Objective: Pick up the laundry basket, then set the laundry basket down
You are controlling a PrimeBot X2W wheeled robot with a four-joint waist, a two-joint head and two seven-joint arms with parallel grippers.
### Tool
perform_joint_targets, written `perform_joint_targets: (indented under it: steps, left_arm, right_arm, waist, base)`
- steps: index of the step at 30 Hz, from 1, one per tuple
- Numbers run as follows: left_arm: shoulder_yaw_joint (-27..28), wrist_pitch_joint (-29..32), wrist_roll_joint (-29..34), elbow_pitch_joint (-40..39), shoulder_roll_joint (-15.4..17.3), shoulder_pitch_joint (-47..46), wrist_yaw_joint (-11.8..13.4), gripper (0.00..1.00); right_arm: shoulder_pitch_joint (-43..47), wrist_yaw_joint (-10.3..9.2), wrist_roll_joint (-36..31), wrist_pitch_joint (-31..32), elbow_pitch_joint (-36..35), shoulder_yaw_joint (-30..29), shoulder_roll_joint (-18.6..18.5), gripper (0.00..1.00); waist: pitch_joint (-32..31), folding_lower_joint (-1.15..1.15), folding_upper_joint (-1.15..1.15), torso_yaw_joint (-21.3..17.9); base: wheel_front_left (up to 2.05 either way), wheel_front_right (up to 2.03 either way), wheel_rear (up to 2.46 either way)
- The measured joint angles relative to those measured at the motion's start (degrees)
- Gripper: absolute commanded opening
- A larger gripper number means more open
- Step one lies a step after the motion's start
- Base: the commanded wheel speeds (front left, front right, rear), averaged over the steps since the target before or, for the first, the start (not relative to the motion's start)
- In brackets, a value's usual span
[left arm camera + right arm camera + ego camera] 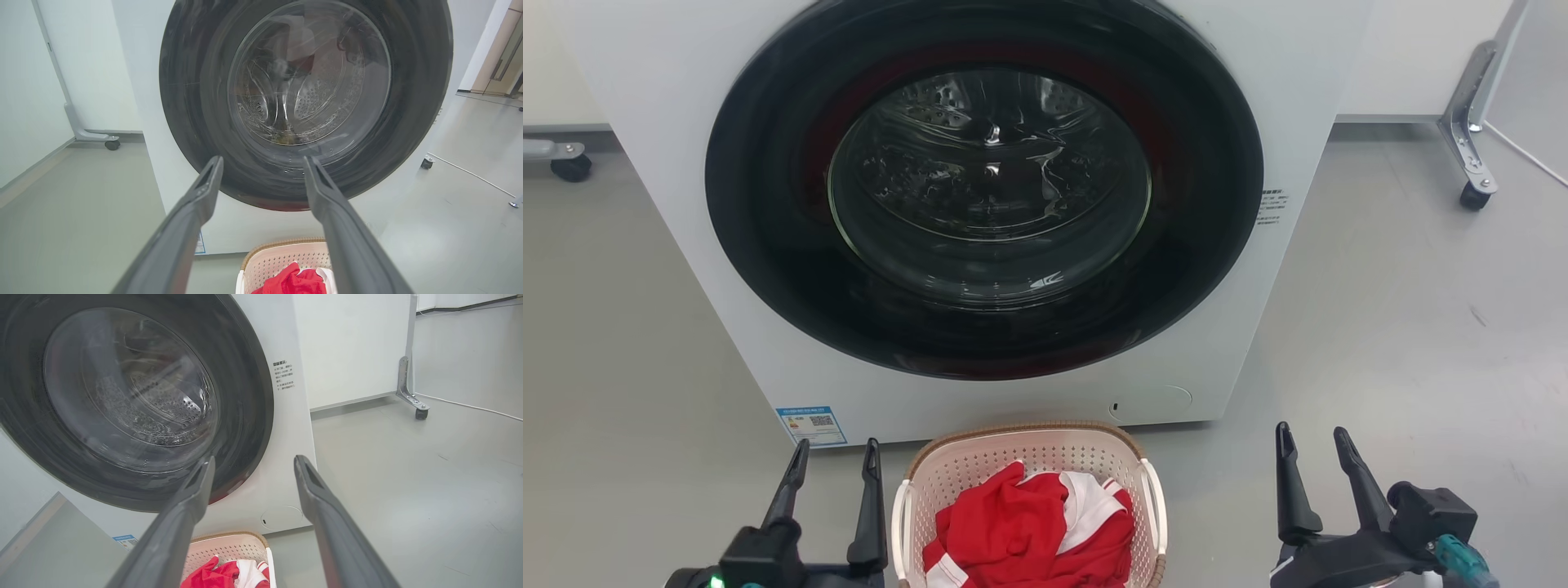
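Jaws apart, left gripper (pixel 837 447) and right gripper (pixel 1311 433) flank the cream perforated plastic laundry basket (pixel 1013 461), presumably to lift it together.

Grey floor (pixel 1380 327) — washer (pixel 670 163), laundry basket (pixel 1029 454) (adjacent)

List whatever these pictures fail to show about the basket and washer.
- The laundry basket: near end cut off by the head view's bottom edge.
- Its floor: covered by the red-and-white garment, every view.
- The washer's side label: print too small to read, head and right wrist views.
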Motion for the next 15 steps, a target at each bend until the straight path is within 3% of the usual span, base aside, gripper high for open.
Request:
perform_joint_targets:
  steps: [15]
  left_arm:
    - [-1.9, -3.0, 13.5, -2.5, 0.0, 1.3, 2.0, 1.00]
  right_arm:
    - [0.0, -2.02, -12.3, -3.0, -1.8, 2.6, -0.2, 1.00]
  waist:
    - [0.0, 0.00, 0.00, 0.0]
  base:
    - [0.00, 0.00, 0.00]
